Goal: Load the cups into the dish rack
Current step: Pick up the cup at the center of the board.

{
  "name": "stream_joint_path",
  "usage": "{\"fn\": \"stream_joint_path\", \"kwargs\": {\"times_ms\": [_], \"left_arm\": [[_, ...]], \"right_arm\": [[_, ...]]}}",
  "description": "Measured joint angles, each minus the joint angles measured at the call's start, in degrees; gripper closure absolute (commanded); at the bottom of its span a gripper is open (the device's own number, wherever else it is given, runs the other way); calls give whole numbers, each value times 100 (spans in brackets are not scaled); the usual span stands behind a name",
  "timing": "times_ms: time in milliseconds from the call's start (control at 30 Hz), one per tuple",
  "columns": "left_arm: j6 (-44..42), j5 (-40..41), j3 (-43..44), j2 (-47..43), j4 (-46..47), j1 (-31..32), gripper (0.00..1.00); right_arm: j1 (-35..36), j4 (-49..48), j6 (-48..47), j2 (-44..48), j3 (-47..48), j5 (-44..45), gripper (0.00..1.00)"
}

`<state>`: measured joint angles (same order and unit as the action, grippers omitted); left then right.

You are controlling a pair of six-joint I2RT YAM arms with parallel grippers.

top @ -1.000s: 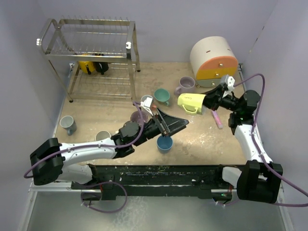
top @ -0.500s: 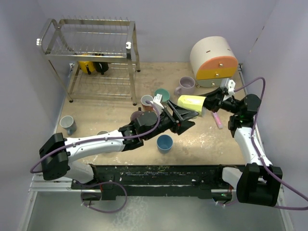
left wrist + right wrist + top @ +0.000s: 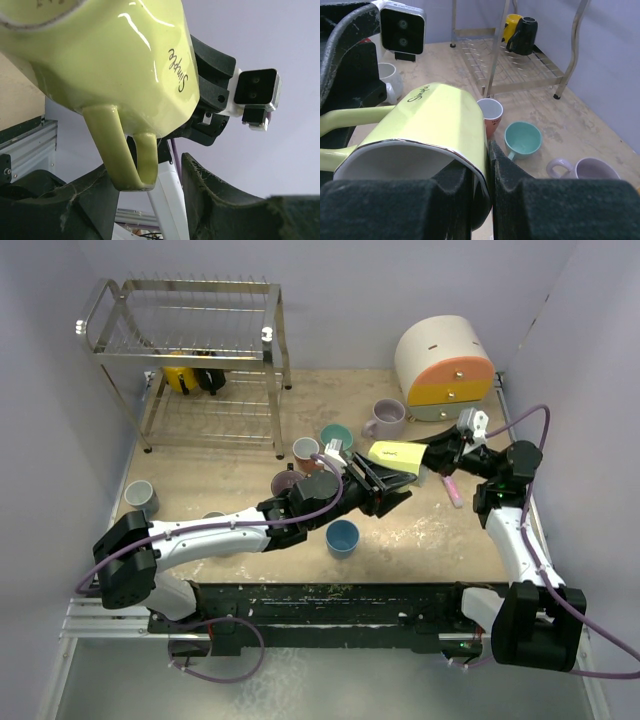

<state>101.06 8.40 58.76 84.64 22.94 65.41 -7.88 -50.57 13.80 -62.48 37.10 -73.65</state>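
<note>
Setting: pale lilac walls close in a tan tabletop (image 3: pixel 200 470), seen from above.
Rack: a silver wire rack (image 3: pixel 190 358) with two tiers stands at 10 o'clock on the tabletop.
On the rack: a yellow mug (image 3: pixel 180 375) and a black mug (image 3: pixel 211 375) sit side by side on the lower tier.
Pale green mug (image 3: pixel 395 456): off the tabletop and tipped on its side, just toward 2 o'clock from the middle, well apart from the rack.
Right claw (image 3: pixel 487 175): clamped on the pale green mug's rim, one finger inside the mouth and one on the outer wall.
Left claw (image 3: pixel 150 185): fingers apart, one on each side of the mug's handle; I cannot tell whether either touches it.
Loose mugs: a teal mug (image 3: pixel 337 437) and a salmon mug (image 3: pixel 306 451) stand near 10 o'clock of the left claw. A blue mug (image 3: pixel 342 537) is at its 6 o'clock. A lavender mug (image 3: pixel 386 418) is beside the drawer box. A grey mug (image 3: pixel 140 498) is at the 9 o'clock edge.
Other: a cream-and-orange drawer box (image 3: pixel 445 365) fills the 1 o'clock corner. A pink stick (image 3: pixel 452 488) lies at 3 o'clock.
</note>
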Motion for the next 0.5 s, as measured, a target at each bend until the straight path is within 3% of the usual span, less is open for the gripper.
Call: {"fn": "stream_joint_path", "kwargs": {"times_ms": [500], "left_arm": [[420, 31, -4, 28, 15, -114, 55]], "right_arm": [[0, -293, 22, 74, -17, -92, 100]]}}
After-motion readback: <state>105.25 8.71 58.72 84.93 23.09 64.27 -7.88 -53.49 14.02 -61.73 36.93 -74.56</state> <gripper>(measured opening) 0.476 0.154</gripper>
